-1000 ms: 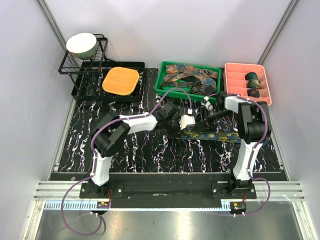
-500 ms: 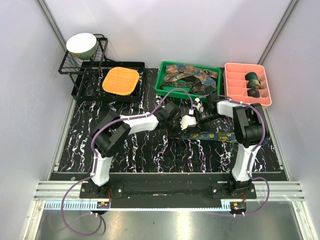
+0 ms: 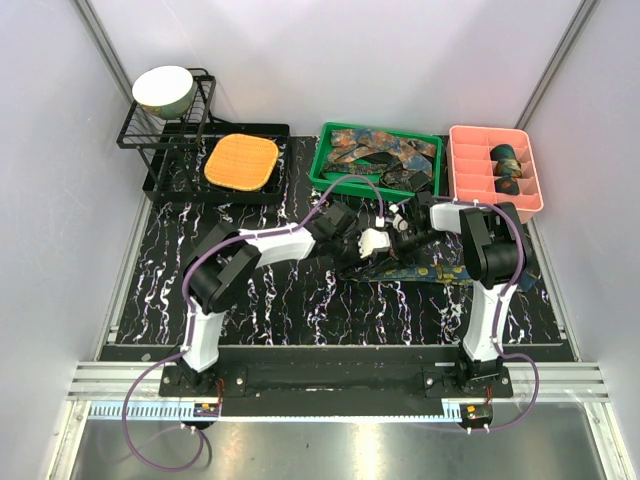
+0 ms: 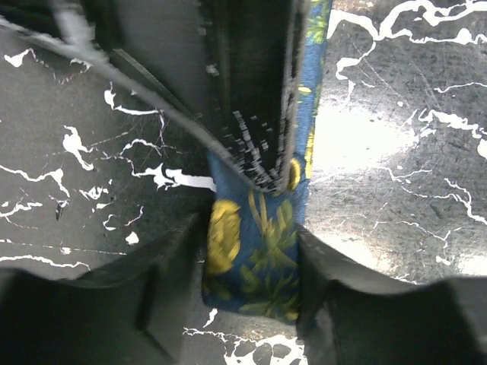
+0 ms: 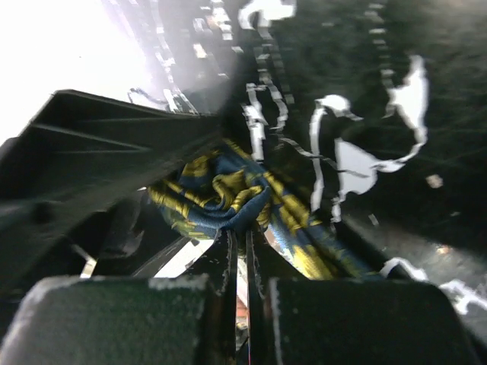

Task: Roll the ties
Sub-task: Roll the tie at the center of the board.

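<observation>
A navy tie [image 3: 430,272] with a gold pattern lies along the marbled table's middle right. Its bunched left end [image 5: 221,190] is pinched in my right gripper [image 5: 237,233], whose fingers are pressed together on a fold. My left gripper [image 4: 249,255] straddles the tie's flat tip [image 4: 255,258], jaws apart, one finger [image 4: 152,296] on each side. In the top view the left gripper [image 3: 358,262] and the right gripper [image 3: 392,250] meet over that end. More ties [image 3: 385,150] fill the green tray, and rolled ties [image 3: 506,157] sit in the pink tray.
The green tray [image 3: 318,165] and the pink divided tray [image 3: 470,135] stand at the back. An orange waffle pad [image 3: 241,161] lies at the back left beside a black wire rack [image 3: 140,135] with a bowl [image 3: 164,89].
My right gripper moved left to the tie's end and closed on the fold. My left gripper's jaws spread apart around the tip.
</observation>
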Robot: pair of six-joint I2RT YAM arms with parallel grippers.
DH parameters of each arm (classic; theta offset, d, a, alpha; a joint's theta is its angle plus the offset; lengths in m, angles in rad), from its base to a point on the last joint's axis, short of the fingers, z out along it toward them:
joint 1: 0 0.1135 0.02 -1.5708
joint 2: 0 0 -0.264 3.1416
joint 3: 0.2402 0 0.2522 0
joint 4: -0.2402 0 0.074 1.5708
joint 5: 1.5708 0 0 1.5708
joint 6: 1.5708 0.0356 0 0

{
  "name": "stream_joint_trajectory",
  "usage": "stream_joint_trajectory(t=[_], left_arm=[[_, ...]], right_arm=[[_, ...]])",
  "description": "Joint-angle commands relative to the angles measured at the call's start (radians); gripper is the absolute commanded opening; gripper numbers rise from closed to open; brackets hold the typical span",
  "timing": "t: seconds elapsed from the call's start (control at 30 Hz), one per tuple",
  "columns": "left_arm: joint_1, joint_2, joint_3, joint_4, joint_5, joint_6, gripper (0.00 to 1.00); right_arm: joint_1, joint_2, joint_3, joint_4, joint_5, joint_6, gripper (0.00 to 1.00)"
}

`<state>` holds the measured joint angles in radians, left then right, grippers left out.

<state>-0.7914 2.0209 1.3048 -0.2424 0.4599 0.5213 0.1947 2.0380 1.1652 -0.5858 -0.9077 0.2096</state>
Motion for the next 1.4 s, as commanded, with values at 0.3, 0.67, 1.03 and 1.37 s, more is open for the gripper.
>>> stream_joint_trajectory(t=[0.3,0.67,1.03,1.37], left_arm=[[0.119,-0.063,-0.241,0.214,0.222,-0.139,0.95],[0.064,-0.064,-0.294,0.443,0.148,-0.084,0.93],[-0.015,-0.021,-0.199,0.209,-0.082,0.032,0.46],[-0.023,0.001,-0.202,0.100,-0.139,0.080,0.27]], right_arm=[[0.026,0.106,0.045,-0.089,0.340,-0.095,0.00],[0.029,0.134,0.031,-0.077,0.345,-0.108,0.00],[0.031,0.039,0.053,-0.181,0.237,-0.110,0.00],[0.031,0.091,0.091,-0.195,0.283,-0.113,0.00]])
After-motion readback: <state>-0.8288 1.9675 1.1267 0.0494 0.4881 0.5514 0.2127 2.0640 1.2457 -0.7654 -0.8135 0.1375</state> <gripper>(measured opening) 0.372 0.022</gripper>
